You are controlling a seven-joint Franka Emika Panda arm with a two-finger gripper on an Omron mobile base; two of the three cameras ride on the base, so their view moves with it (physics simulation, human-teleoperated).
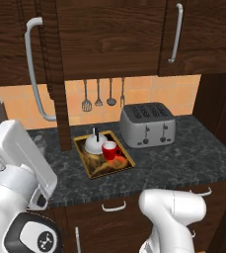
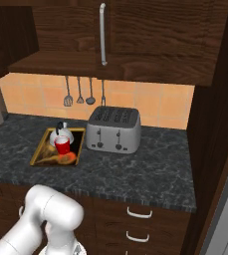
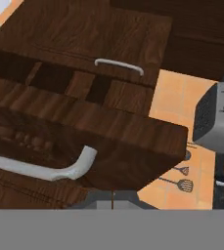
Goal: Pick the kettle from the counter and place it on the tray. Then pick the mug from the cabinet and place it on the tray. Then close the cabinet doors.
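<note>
In the left base view the tray [image 1: 98,167], gold-rimmed with a dark orange-gold picture, lies on the dark marbled desk [image 1: 183,158] just left of the boxy silver toaster [image 1: 147,125]. The kettle [image 1: 94,143], a squat silver-white dome with a thin dark upright handle, stands on the tray's far part. The glossy red mug [image 1: 109,149] sits on the tray just right of and nearer than the kettle, close against it. One dark brown cabinet door [image 1: 53,74] stands swung out, edge-on, its long grey bar handle [image 1: 34,69] bowing to the left. The door [image 1: 198,34] at the right lies flat and closed.

In the right base view the tray [image 2: 41,154] lies left of the toaster [image 2: 113,129], with the kettle [image 2: 61,130] at the far end and the mug [image 2: 62,145] just in front of it. Hanging utensils [image 2: 79,92] line the orange tiled wall under the cabinet [image 2: 150,40].

The hand view looks along a door's [image 3: 84,132] wood grain, a bar handle [image 3: 45,168] close by. The toaster [image 3: 216,122] sits at the right edge. Whether the hand is open or closed I cannot tell.
</note>
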